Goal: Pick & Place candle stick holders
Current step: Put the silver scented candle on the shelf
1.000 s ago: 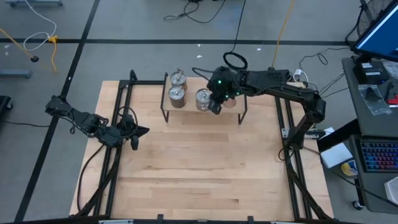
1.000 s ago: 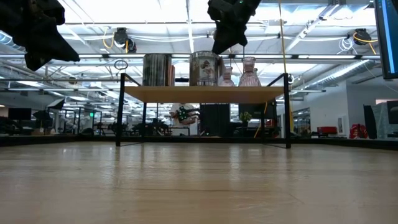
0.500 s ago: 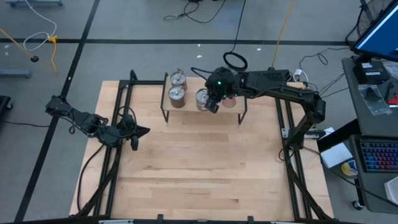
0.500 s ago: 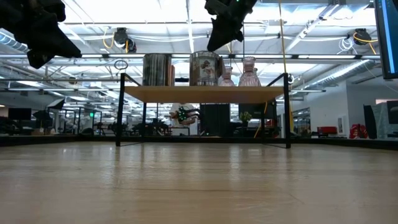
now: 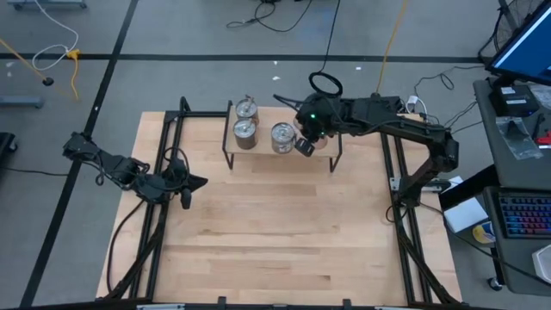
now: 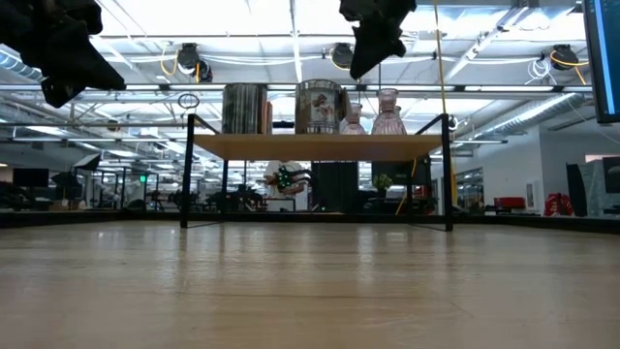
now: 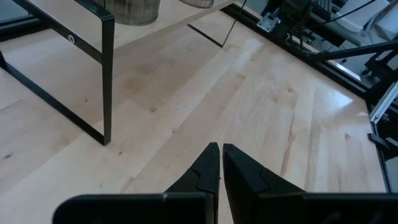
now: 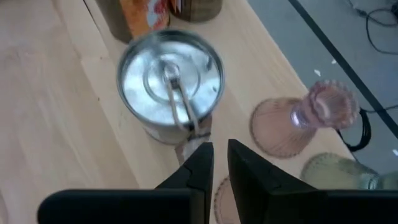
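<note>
Three round metal holders [image 5: 247, 109] [image 5: 245, 131] [image 5: 281, 138] stand upright on a small raised wooden shelf [image 5: 263, 152] at the table's far middle. The right wrist view shows the nearest metal one [image 8: 169, 84], a pink glass holder [image 8: 305, 121] and a greenish one [image 8: 342, 171] on their wide bases. My right gripper [image 5: 303, 145] hangs above the shelf between the metal holder and the glass ones, its fingers [image 8: 219, 152] a narrow gap apart and empty. My left gripper [image 5: 191, 182] waits shut and empty over the table's left side.
The shelf stands on thin black legs [image 6: 188, 174], with open room under it. Black frame rails [image 5: 164, 155] run along the table's left and right sides. The near half of the wooden table [image 5: 275, 241] is bare wood.
My right gripper has gone a little toward the table's right edge, from over the metal holder toward the glass holders, staying above the shelf. The holders have kept still.
</note>
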Controlling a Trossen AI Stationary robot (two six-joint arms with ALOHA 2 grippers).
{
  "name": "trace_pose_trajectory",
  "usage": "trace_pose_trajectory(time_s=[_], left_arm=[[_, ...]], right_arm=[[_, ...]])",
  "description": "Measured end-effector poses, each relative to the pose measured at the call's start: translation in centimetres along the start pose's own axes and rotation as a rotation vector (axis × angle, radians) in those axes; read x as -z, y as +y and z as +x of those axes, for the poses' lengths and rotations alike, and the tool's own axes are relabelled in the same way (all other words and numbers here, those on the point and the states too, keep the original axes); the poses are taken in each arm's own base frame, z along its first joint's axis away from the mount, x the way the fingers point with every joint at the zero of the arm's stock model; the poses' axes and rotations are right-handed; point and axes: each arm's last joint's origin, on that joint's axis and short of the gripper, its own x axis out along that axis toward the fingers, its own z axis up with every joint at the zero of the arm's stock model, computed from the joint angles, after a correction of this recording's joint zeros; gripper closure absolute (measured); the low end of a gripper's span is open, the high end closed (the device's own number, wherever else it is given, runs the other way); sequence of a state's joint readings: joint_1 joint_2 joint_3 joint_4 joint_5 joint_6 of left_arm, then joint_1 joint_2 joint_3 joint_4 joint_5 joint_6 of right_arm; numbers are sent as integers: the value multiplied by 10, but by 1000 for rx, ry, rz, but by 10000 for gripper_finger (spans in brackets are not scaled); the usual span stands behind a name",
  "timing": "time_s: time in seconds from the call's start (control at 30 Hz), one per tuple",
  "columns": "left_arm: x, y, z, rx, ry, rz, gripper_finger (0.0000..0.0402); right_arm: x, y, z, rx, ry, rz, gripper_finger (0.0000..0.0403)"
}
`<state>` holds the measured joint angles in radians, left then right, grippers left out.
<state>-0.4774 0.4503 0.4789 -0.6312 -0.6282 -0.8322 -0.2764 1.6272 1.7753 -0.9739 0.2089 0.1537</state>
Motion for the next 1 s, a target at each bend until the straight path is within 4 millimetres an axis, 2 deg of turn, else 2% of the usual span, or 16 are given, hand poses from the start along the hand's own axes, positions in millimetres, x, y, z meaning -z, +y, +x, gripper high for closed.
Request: trace_pose_trajectory(time_s=[0.4, 0.8, 1.0], left_arm=[[0, 0, 0, 1, 0, 0, 380], [0, 0, 0, 1, 1, -1, 380], [0, 0, 0, 1, 1, -1, 380]], right_arm=[[12, 0, 27, 13, 48, 2, 365], [10, -5, 41, -36, -22, 46, 365], [7, -5, 42, -42, -59, 53, 365]])
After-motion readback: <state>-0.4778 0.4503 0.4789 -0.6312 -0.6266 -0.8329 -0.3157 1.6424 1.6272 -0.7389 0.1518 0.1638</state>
